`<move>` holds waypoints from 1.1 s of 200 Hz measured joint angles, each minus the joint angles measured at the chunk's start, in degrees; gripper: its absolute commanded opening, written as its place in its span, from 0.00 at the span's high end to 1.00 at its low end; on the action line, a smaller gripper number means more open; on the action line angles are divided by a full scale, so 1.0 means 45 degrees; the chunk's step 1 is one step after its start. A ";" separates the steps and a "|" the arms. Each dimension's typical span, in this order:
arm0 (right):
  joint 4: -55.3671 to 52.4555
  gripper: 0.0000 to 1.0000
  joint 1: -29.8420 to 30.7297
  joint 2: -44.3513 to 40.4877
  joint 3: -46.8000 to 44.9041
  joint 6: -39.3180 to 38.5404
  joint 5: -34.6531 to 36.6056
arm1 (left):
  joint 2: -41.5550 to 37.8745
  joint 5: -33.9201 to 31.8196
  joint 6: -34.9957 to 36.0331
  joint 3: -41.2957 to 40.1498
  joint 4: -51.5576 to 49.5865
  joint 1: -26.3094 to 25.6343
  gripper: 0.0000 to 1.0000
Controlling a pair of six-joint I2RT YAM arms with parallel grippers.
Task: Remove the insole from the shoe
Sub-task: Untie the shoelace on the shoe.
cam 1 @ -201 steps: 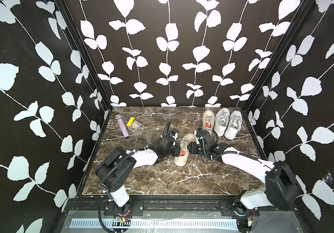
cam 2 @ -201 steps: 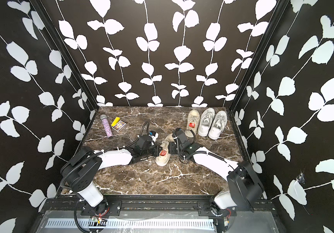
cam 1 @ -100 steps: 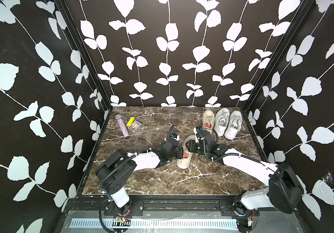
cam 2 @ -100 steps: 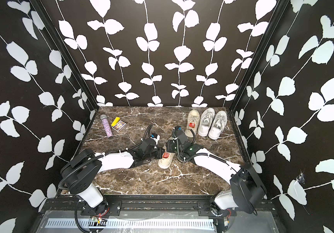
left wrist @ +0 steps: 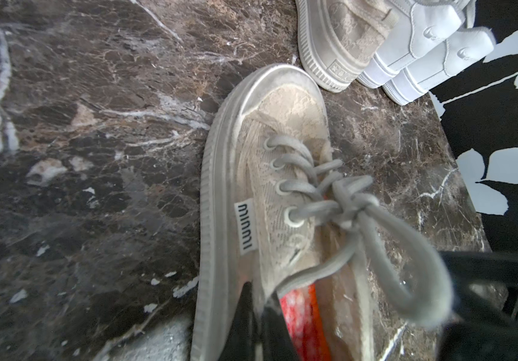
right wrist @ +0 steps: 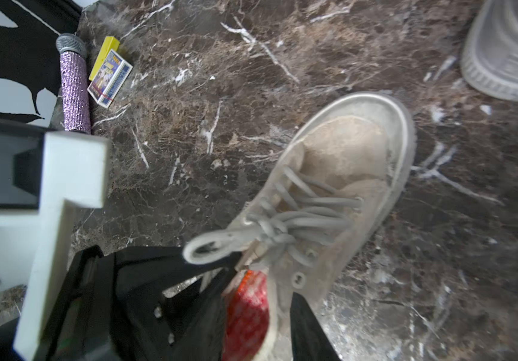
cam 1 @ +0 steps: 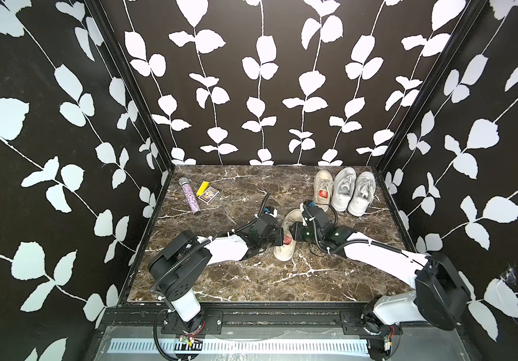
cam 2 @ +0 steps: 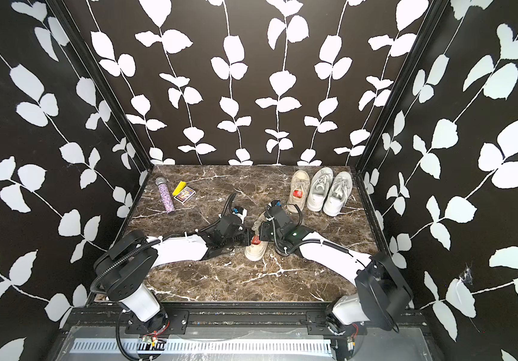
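Lying far left are one glitter microphone, one yellow block and one small box. Mid-worktop, the left fingers pinch the side wall of one beige shoe. Its red insole is inside. The right fingers straddle it narrowly; I cannot tell if they grip. Three other shoes stand right.

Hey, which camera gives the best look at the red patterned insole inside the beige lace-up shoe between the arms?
The right wrist view: the red patterned insole shows as a large close patch in the beige lace-up shoe. The left wrist view shows a narrower, blurrier strip. In both top views it is a tiny red spot.
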 measured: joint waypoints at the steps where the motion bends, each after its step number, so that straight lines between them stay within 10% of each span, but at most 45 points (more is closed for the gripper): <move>1: 0.0000 0.66 0.0015 0.0034 0.0024 -0.0005 -0.0005 | 0.0000 0.0000 0.0000 0.0000 0.0000 0.0000 0.97; 220: -0.1365 0.77 0.0199 0.1705 0.1909 -0.0942 0.0840 | -0.0160 -0.0112 0.0010 0.0000 -0.0447 -0.0073 0.90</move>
